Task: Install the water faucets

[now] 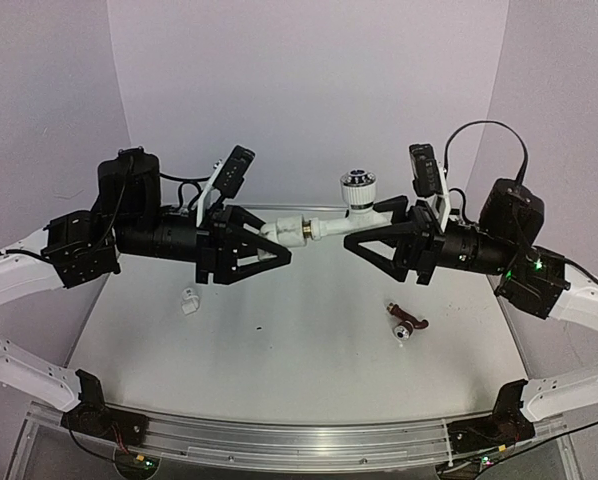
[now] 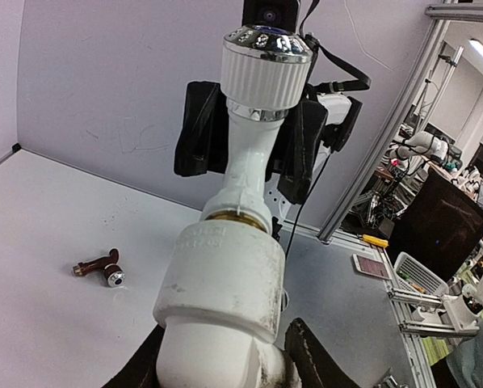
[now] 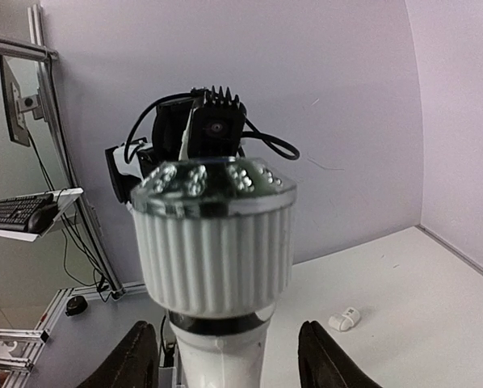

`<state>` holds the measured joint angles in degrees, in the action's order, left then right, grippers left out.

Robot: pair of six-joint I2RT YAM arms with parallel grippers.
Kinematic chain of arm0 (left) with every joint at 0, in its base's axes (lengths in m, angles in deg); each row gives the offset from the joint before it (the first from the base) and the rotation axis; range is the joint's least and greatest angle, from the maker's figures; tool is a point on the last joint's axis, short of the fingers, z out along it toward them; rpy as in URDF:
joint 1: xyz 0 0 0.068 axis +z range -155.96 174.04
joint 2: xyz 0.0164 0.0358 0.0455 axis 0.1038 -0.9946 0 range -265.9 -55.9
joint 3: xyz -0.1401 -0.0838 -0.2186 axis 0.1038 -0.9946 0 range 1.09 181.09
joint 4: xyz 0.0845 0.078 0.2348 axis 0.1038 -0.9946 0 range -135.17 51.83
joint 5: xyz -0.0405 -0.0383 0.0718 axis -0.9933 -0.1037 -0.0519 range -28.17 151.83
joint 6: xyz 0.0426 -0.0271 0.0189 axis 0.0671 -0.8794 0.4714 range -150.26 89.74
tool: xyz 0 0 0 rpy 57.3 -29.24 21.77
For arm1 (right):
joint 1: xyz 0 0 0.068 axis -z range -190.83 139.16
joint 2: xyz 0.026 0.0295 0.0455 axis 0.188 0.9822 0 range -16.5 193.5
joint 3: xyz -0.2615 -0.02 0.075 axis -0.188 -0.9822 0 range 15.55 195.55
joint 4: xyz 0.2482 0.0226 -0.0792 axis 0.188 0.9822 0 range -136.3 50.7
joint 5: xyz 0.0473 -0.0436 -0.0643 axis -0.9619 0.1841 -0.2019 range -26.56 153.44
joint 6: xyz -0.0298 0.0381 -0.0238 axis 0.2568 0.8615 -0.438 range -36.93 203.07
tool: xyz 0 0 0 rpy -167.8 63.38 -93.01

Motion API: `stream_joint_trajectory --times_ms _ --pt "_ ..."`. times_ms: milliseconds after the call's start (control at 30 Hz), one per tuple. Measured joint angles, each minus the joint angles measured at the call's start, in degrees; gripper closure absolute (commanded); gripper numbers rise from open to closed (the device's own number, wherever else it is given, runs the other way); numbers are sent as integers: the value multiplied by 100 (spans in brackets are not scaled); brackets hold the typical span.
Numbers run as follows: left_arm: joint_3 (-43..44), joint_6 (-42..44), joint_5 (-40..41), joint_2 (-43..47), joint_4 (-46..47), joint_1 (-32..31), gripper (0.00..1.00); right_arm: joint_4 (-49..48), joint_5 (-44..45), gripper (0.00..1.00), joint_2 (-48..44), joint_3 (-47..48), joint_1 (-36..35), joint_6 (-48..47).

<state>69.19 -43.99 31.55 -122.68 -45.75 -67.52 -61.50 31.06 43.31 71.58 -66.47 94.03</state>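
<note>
White faucet (image 1: 359, 205) hangs in the air above the table (image 1: 299, 380), between the two grippers. The left gripper (image 1: 276, 240) is clamped on a white elbow fitting (image 1: 285, 232); the left wrist view shows its fingers pressed against the fitting's sides. The right gripper (image 1: 371, 228) straddles the faucet's spout end. In the right wrist view a sliver of gap shows between each finger and the white body, so its jaws look parted and not gripping.

The faucet's brass thread (image 2: 237, 215) is sunk into the mouth of the elbow, with only a thin brass band showing. I judge this faucet screwed in, or very nearly; how tight it is cannot be told.

A small brown tap (image 1: 409, 325) with a silvery knob lies loose on the table near the right arm. A small white piece (image 1: 189, 300) lies near the left arm. Both probably remain to be dealt with.

From above, the faucet's long axis runs left to right, about level. Its threaded end points to the left gripper and its spout to the right one. The ribbed knob (image 1: 357, 184) stands off the body at a right angle, toward the top of that view.
</note>
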Motion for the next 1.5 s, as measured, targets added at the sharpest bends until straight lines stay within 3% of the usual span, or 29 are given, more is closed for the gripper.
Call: stream_joint_trajectory --times_ms 100,233,567,733,867,1000,1100,1200,1333,1433,1500 --pt "0 -24 -35 22 -22 0 100 317 0 32 -28 101 0 -216" --pt "15 -46 -160 -2 -306 0 100 706 -22 29 -20 337 0 -595" --pt "127 -74 -271 -131 -984 0 100 1753 -603 37 520 968 0 -1150" --pt "175 -13 -273 -155 -1147 0 100 2076 -704 53 717 988 2 -1161" --pt "203 48 -278 -166 -1187 -2 100 2109 -787 78 723 1032 0 -1010" --pt "205 122 -243 -181 -1200 -28 100 2146 -815 94 726 1054 0 -962" --pt "208 234 -166 -181 -1209 -55 98 2179 -817 100 726 1062 0 -962" --pt "216 345 -81 -181 -1244 -79 58 2214 -800 100 726 1078 0 -975" --pt "282 568 212 -170 -1300 -138 17 2280 -772 100 728 1158 0 -1237" --pt "282 647 457 -111 -1320 -151 2 2308 -693 100 723 1255 0 -1716" --pt "282 570 560 -57 -1305 -151 0 2297 -577 100 702 1287 0 -2216"
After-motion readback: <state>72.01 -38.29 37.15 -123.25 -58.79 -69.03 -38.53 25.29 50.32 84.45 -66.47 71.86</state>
